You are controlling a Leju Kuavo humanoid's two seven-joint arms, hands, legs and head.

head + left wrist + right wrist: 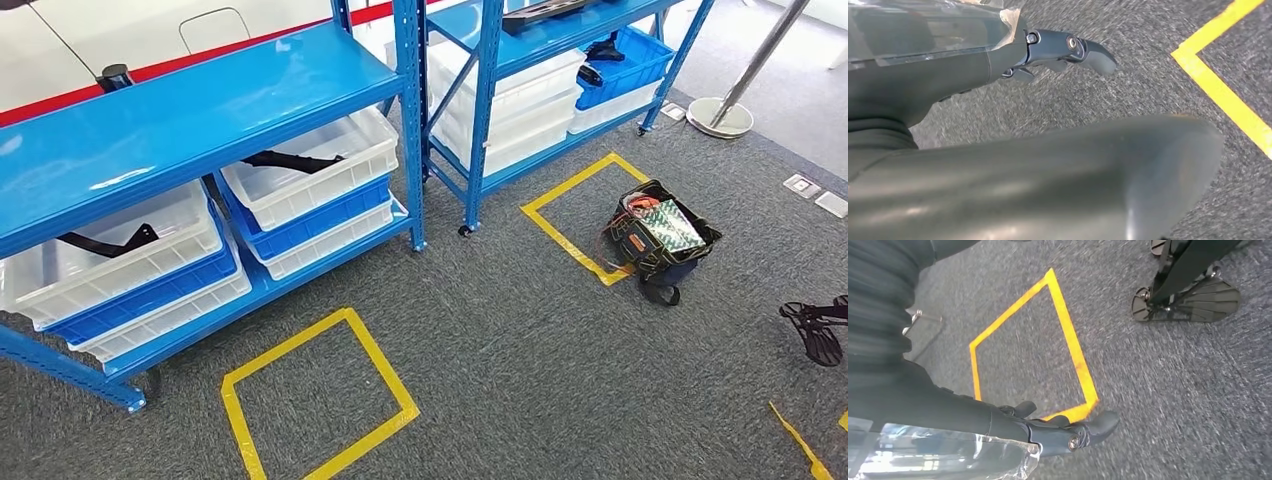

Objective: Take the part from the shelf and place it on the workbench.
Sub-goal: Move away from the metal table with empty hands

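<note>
1. Part: black bar lying in the white bin on the blue shelf, well ahead of both hands; long axis runs along the shelf front.
2. Left hand: I see it hanging over carpet, fingers apart, holding nothing; I judge it the nearer.
3. Right hand: hanging, open, empty.

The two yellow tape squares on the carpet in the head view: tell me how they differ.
The near tape square lies in front of the left shelf unit and has only bare carpet inside. The far tape square lies before the right shelf unit, and an open tool bag sits across its right corner. The near one runs out of the picture's bottom edge; the far one shows whole apart from that corner. Both are yellow tape outlines on grey carpet.
</note>
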